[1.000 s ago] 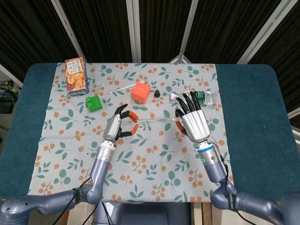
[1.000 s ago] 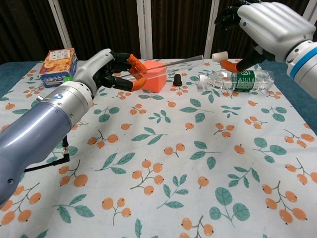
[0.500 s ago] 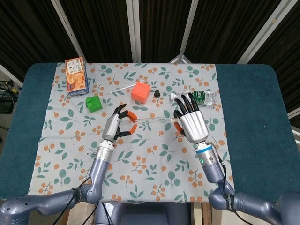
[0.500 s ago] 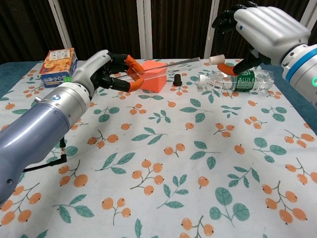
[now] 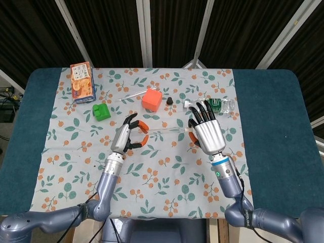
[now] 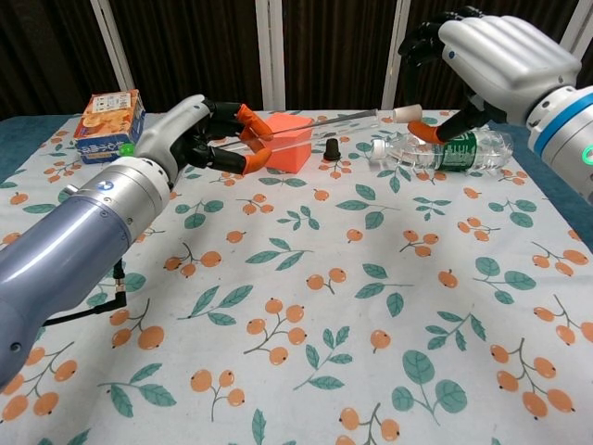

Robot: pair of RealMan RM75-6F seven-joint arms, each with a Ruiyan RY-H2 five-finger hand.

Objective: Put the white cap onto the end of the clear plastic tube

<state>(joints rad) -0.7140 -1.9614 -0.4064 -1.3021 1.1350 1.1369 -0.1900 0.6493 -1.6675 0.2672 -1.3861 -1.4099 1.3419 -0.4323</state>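
Note:
A thin clear plastic tube [image 6: 320, 119] hangs level above the cloth, and my left hand [image 6: 202, 135] pinches its left end between orange fingertips. In the head view the tube [image 5: 163, 131] runs from my left hand [image 5: 127, 136] toward my right hand [image 5: 206, 130]. The small white cap [image 6: 405, 114] sits right at the tube's right end, pinched by my right hand [image 6: 486, 65] between thumb and a finger. From above the cap [image 5: 188, 130] shows only as a pale sliver beside the right palm. Whether the cap is over the tube tip cannot be told.
A water bottle [image 6: 445, 150] lies on the floral cloth [image 6: 306, 306] under my right hand. An orange cube [image 6: 289, 141], a small black cap [image 6: 331, 148], a green block [image 5: 102, 111] and a snack box [image 5: 82, 82] stand at the back.
My right hand has kept the cap about where it was, next to the tube's end. The left hand has hardly moved.

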